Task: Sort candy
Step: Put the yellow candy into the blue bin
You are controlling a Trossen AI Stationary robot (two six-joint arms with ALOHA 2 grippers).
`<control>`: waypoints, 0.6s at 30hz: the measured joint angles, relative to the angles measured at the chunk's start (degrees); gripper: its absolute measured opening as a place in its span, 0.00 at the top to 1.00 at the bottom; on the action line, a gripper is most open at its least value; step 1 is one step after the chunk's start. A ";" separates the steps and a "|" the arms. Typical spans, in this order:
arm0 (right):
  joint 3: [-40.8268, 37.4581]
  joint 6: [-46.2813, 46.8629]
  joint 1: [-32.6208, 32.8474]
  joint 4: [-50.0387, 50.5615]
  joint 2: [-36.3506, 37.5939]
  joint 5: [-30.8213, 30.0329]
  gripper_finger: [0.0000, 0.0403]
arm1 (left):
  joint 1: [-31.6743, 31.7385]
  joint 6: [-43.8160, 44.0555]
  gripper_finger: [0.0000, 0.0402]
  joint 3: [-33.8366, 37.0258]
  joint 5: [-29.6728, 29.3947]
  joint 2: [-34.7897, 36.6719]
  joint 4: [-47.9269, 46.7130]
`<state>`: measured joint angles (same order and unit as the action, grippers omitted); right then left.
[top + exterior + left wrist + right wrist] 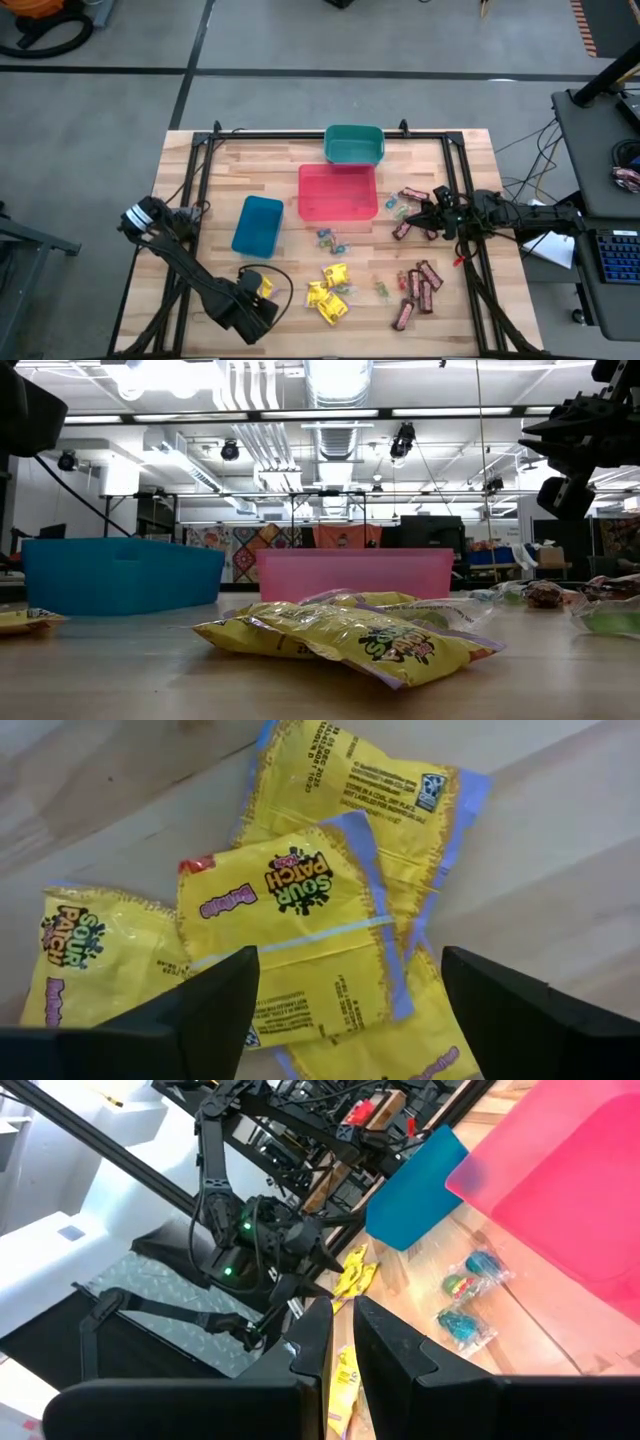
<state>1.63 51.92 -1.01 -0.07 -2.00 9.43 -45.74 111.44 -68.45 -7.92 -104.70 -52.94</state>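
Note:
Several yellow candy packets lie flat on the wooden table in an overlapping cluster. My left gripper points down just above them, open, one finger on either side of the middle packet. In the high view it stands near the front left, with one packet corner showing beside it. More yellow packets, dark brown bars and tiny blue and green wrapped pieces lie farther right. My right gripper waits level above the table's right side, shut and empty.
A blue bin, a red bin and a teal bin stand toward the table's far side. More brown bars lie under the right arm. A black frame runs along the table's edges.

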 joint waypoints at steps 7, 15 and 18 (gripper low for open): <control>0.00 -0.33 0.00 0.06 -0.01 -0.02 0.90 | 0.05 -0.94 0.35 0.25 -0.04 -1.22 -0.01; 0.00 -0.44 0.00 0.09 -0.02 -0.02 0.90 | 0.11 -0.99 0.49 0.79 -0.07 -2.62 0.40; -0.02 -0.44 0.00 0.09 -0.02 -0.02 0.90 | 0.09 -0.99 0.57 0.79 -0.30 -2.65 0.42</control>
<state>1.61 51.48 -1.02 0.01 -2.02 9.41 -45.65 110.45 -67.66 -8.22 -107.35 -52.51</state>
